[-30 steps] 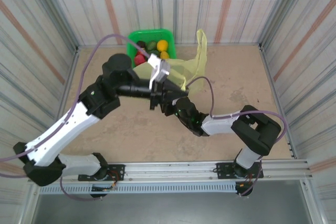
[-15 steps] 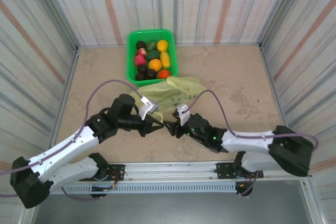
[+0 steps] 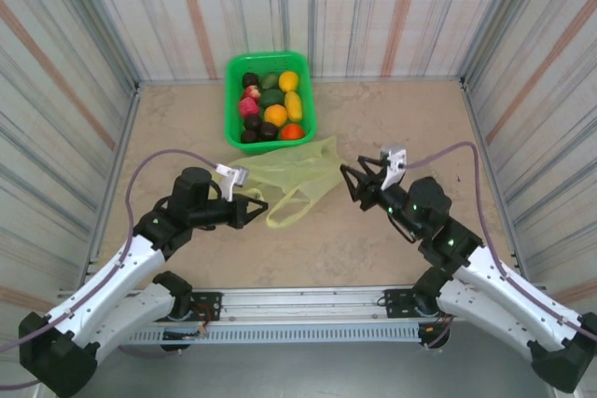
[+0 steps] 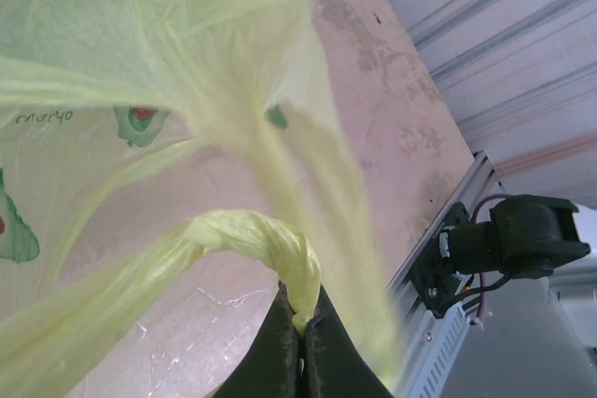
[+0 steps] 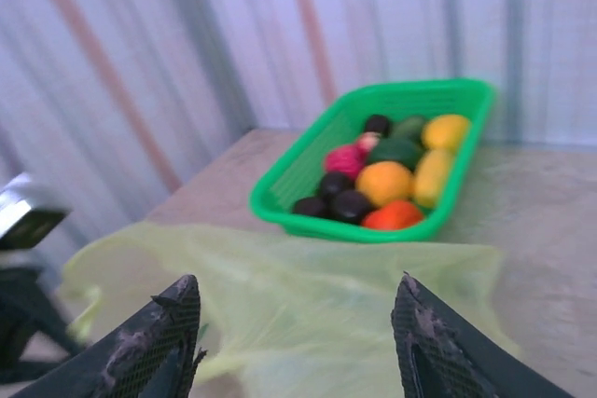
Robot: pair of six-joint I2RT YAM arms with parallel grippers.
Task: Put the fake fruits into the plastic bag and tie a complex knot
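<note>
One plastic bag (image 3: 300,168) handle (image 4: 250,231), left tool (image 4: 300,325) pinching

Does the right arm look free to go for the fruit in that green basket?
Probably yes: the right claw is open and empty, the fruits lie uncovered in the basket, and the bag, pinched by the left claw, lies low below its way.

- plastic bag (image 3: 298,169): thin translucent film, softly crinkled, slight sheen.
- fake fruits (image 3: 276,115): smooth glossy plastic.
- basket (image 3: 230,90): rigid smooth plastic.
- table (image 3: 420,118): matt, mottled, rough-looking.
- wall panels (image 3: 373,6): ribbed, satin.
</note>
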